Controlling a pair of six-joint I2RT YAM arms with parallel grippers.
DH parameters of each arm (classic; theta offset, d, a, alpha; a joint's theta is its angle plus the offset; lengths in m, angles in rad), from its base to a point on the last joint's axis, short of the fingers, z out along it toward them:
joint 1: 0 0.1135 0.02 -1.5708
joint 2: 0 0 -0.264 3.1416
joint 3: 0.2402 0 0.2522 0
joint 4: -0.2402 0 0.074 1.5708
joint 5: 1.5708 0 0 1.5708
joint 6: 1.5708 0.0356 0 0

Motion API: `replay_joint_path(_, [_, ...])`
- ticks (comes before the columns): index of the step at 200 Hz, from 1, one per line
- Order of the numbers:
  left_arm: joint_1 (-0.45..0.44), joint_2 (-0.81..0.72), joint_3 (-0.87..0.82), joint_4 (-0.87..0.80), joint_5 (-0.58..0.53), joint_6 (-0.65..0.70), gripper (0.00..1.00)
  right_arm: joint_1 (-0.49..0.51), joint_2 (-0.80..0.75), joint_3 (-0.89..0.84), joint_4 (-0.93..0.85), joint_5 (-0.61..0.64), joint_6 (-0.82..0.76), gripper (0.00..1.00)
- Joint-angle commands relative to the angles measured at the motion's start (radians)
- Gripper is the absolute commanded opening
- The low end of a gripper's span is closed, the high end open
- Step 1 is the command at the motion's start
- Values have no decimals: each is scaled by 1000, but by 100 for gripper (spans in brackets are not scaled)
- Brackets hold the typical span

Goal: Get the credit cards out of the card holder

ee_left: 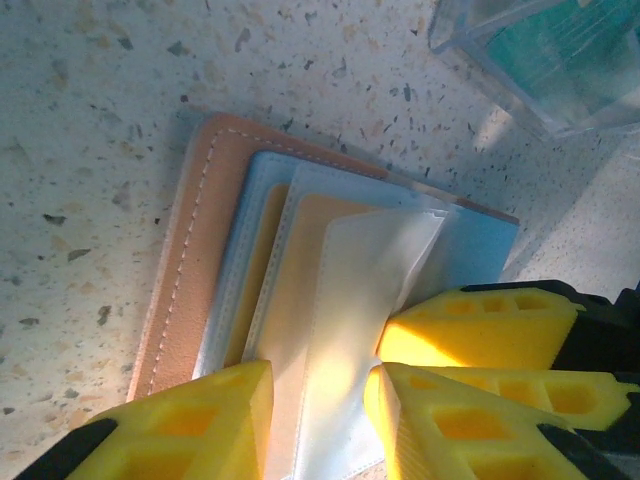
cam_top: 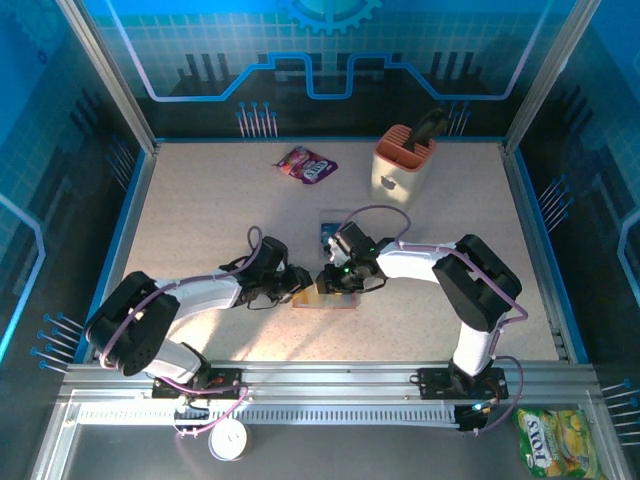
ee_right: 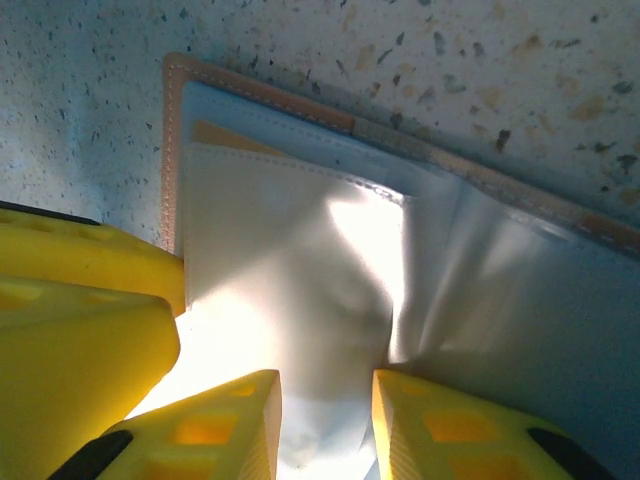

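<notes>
The card holder (cam_top: 322, 298) lies open on the table, tan leather (ee_left: 185, 260) outside and grey-blue pockets inside. A tan-edged credit card (ee_left: 320, 215) sits tucked in a pocket, also seen from the right wrist (ee_right: 225, 137). My left gripper (ee_left: 318, 400) is open, its jaws straddling the pale inner pocket. The right gripper (ee_right: 326, 420) is partly shut, over the puckered pocket sheet from the other side. Both grippers meet over the wallet, left (cam_top: 300, 285) and right (cam_top: 337, 278). A teal-blue card (cam_top: 333, 232) lies behind the wallet inside clear plastic (ee_left: 540, 60).
A purple snack packet (cam_top: 306, 165) lies at the back centre. A peach tool caddy (cam_top: 405, 160) stands at the back right. A yellow snack bag (cam_top: 558, 440) rests beyond the near rail, bottom right. Blue walls fence the table.
</notes>
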Motion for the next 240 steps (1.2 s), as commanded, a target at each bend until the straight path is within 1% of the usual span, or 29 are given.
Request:
replay_joint_path(1, [5, 16, 20, 9, 16, -12, 34, -10, -5, -21, -4, -15, 3, 31])
replay_joint_path(22, [6, 39, 20, 21, 26, -15, 34, -11, -3, -26, 10, -27, 8, 31])
replay_joint_path(40, [6, 54, 4, 86, 50, -37, 30, -11, -5, -34, 23, -34, 14, 30])
replay_joint_path(56, [7, 61, -11, 143, 63, -59, 29, -14, -9, -41, 36, -42, 21, 30])
replay_joint_path(80, [6, 59, -12, 169, 67, -67, 26, -14, -24, -48, 48, -52, 25, 30])
replay_joint_path(112, [5, 40, -2, 170, 79, -64, 25, -15, -85, -27, 5, -35, 19, 34])
replay_joint_path(144, [4, 36, 28, 146, 87, -54, 25, -25, -163, -10, -65, 4, -6, 34])
replay_joint_path(182, [-10, 83, 78, 142, 103, -53, 25, -52, -248, -21, -116, 21, -21, 34])
replay_joint_path(208, [-30, 126, 112, 145, 113, -56, 20, -77, -299, -47, -127, 29, -26, 33])
replay_joint_path(240, [-53, 167, 133, 161, 111, -70, 19, -107, -339, -79, -130, 21, -26, 32])
